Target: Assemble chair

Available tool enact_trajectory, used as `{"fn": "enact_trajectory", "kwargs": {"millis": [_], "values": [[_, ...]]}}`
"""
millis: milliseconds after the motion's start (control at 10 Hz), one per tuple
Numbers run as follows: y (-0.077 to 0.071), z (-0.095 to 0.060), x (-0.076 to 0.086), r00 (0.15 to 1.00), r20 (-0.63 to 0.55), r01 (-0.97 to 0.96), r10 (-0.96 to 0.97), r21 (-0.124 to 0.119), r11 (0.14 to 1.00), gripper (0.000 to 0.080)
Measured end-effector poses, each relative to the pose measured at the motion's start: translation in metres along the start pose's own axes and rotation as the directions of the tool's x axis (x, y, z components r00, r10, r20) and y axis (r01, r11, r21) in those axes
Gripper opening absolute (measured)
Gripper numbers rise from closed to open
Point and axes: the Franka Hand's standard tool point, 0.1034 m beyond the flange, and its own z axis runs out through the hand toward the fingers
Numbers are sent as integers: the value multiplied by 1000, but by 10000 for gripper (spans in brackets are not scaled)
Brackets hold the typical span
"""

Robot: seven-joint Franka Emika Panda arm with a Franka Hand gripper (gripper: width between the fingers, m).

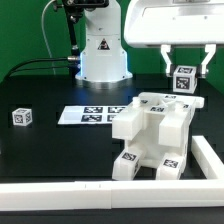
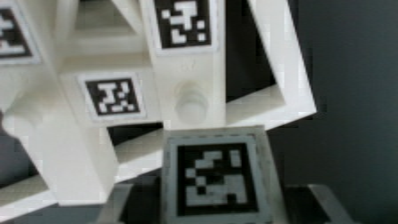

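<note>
Exterior view: I see gripper [image 1: 184,76] clamped on a white tagged part [image 1: 184,82], right over the chair assembly [image 1: 150,132]; contact between them, cannot tell.

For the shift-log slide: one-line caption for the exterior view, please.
End effector holds a tagged white part above the partly built chair on the black table.

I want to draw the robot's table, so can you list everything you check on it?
Surface: black table, white rim along the near edge.
Job's things: chunky white chair, part-built, tags showing.
Clutter: small tagged cube; marker board lying flat.
Hand: hand closed on a tagged white piece above the chair.
Cables: black cables behind, near the robot base.
Surroundings: green backdrop behind the table.
</note>
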Motion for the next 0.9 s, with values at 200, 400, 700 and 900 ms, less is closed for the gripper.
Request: {"fn": "enact_trajectory", "kwargs": {"millis": [200, 400, 700, 900], "values": [[2, 6, -2, 1000, -14, 0, 0, 1, 1000, 284], [7, 14, -3, 1000, -18, 16, -16, -8, 1000, 284], [8, 17, -4, 1000, -16, 18, -19, -12, 1000, 284], [10, 23, -9, 1000, -11, 27, -27, -24, 999, 284]]}}
